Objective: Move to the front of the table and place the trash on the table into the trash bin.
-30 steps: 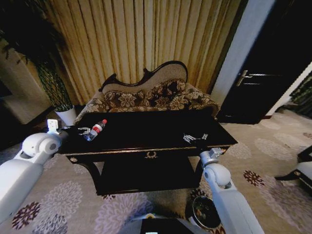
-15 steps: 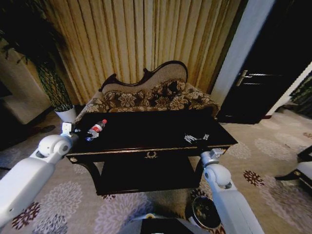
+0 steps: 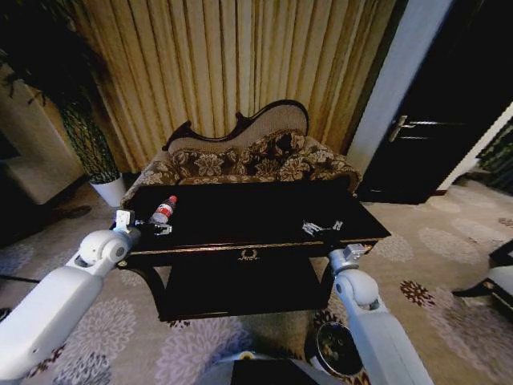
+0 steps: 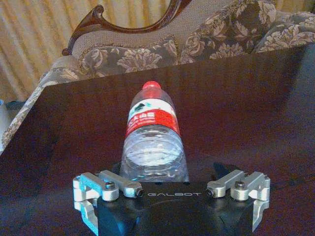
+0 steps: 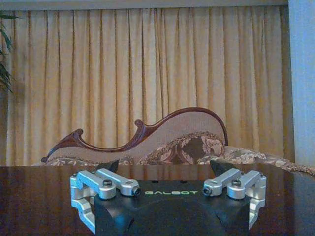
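**Status: robot at table front, no trash binned yet**

The table (image 3: 256, 215) still carries the bottle (image 3: 163, 209) near its left edge. The trash bin (image 3: 337, 349) stands beside the robot's base. The left gripper (image 3: 158, 228), jaws released, straddles the bottle's base, as the left wrist view confirms. The right gripper (image 3: 319, 229), jaws released, hovers at the front-right edge.

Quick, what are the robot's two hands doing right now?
Left end effector: open, bottle lying between its fingers.
Right end effector: open, holding nothing.

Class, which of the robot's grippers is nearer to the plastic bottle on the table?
Left. The left gripper sits right at the bottle's base; the right gripper is across the table near its other end.
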Motion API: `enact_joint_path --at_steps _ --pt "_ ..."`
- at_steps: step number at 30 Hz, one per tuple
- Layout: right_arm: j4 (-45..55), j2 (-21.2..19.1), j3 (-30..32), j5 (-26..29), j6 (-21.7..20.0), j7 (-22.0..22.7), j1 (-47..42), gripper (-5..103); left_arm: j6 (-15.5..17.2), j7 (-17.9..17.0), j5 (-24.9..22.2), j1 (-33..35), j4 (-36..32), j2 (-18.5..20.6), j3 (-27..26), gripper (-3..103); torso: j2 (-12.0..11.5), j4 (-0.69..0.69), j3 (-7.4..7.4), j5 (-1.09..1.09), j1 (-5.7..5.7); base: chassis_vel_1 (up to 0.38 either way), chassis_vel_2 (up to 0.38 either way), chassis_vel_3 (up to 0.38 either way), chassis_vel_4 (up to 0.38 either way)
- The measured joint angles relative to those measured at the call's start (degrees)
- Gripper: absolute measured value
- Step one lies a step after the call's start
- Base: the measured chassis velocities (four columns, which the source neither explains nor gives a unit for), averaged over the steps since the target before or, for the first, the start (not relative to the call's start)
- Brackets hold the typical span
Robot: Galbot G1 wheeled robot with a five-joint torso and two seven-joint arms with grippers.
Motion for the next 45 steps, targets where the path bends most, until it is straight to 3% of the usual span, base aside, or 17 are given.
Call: enact_joint_path --at_steps 13,16,19,26,28,34,36,37,40,43,44,45 --pt "-0.11 -0.27 -0.13 -0.15 0.01 0.0 0.05 100 -0.01 -0.17 0.0 1.47 -0.4 -0.12 -1.39 103 0.0 0.0 0.0 0.0 0.0 0.0 0.0 0.0 0.0" --pt "-0.11 -0.33 -0.11 -0.15 0.01 0.0 0.05 100 -0.01 -0.19 -0.02 1.87 -0.72 -0.14 -1.65 99 0.0 0.0 0.0 0.0 0.0 0.0 0.0 0.0 0.0" --pt "-0.05 -0.36 -0.02 -0.06 0.01 0.0 -0.09 100 -0.02 -0.1 -0.27 2.24 -1.17 -0.17 -2.01 85 0.0 0.0 0.0 0.0 0.0 0.0 0.0 0.0 0.0" --pt "-0.11 -0.47 0.09 0.16 0.08 0.0 -0.11 100 -0.04 -0.05 -0.35 2.74 -1.73 -0.16 -2.41 68 0.0 0.0 0.0 0.0 0.0 0.0 0.0 0.0 0.0" --pt "-0.56 -0.53 0.26 0.19 0.28 0.0 -0.09 100 -0.09 -0.06 -0.33 3.14 -2.01 -0.3 -2.78 54 0.0 -0.01 0.0 0.0 0.0 0.0 0.0 0.0 0.0" --pt "-1.3 -0.48 0.33 0.18 0.96 0.0 -0.29 100 -0.22 0.65 1.86 4.66 -3.71 -0.66 -4.34 45 0.0 0.0 0.0 -0.01 0.0 0.0 0.0 0.0 0.0" --pt "-1.53 -0.38 0.32 0.19 1.35 0.0 -0.28 100 -2.5 3.53 7.85 6.23 -5.22 -0.73 -5.56 42 0.0 0.0 0.0 -0.01 0.0 0.0 0.0 0.0 0.0" --pt "-1.53 -0.38 0.32 0.19 1.35 0.0 -0.28 100 -2.5 3.53 7.85 6.23 -5.22 -0.73 -5.56 42 0.0 0.0 0.0 -0.01 0.0 0.0 0.0 0.0 0.0" --pt "-0.86 -0.3 0.25 0.24 1.48 0.0 0.0 100 -6.61 7.5 15.45 8.93 -8.54 -0.52 -8.23 42 0.0 -0.01 0.0 0.01 0.0 0.0 0.0 0.0 0.0" --pt "-0.01 -0.33 0.21 0.57 1.47 0.0 0.07 100 -9.13 9.08 18.46 10.2 -9.91 -0.26 -9.38 42 0.0 0.0 0.0 0.0 0.0 0.0 0.0 0.0 0.0" --pt "0.77 -0.42 0.1 1.04 1.38 0.01 0.06 100 -12.25 10.73 22.08 11.42 -10.85 0.05 -10.31 42 0.0 0.0 0.0 0.0 0.0 0.0 0.0 0.0 0.0" --pt "1.89 -0.68 -0.2 2.05 0.99 0.01 -0.13 100 -17.45 13.1 26.23 12.97 -11.58 0.38 -11.36 42 0.0 0.01 0.0 0.0 0.0 0.0 0.0 0.0 0.0"
